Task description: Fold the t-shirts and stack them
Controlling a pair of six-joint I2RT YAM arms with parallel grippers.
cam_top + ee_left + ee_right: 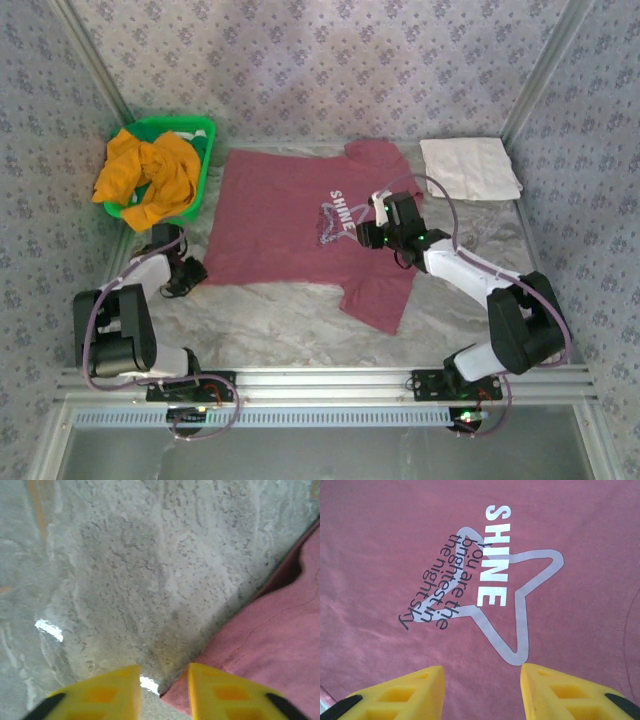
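Seen from above, a green basket (206, 142) sits at the upper left of the frame. The mustard-orange t-shirt (150, 178) is heaped in it and spills over the rim.

Just below it, at lower left, the left gripper (164, 674) hangs low over the bare grey surface (280, 320). Its jaws are slightly apart and pinch nothing. The hem corner of the maroon t-shirt (285, 215) lies right at its right-hand jaw.

The maroon shirt is spread flat and print-up across the centre of the frame, with its hem to the left and its sleeves to the right.

Right of centre, the right gripper (482, 672) hovers over the white "SHINE" star print (495, 587), jaws spread and empty.

At the upper right lies a folded white cloth (470, 167).

The shirt is probably light, limp and prone to sliding and wrinkling. It would likely handle best if pinched at the hem corners or shoulder seams, not at mid-panel, and lifted evenly so the fold stays straight.
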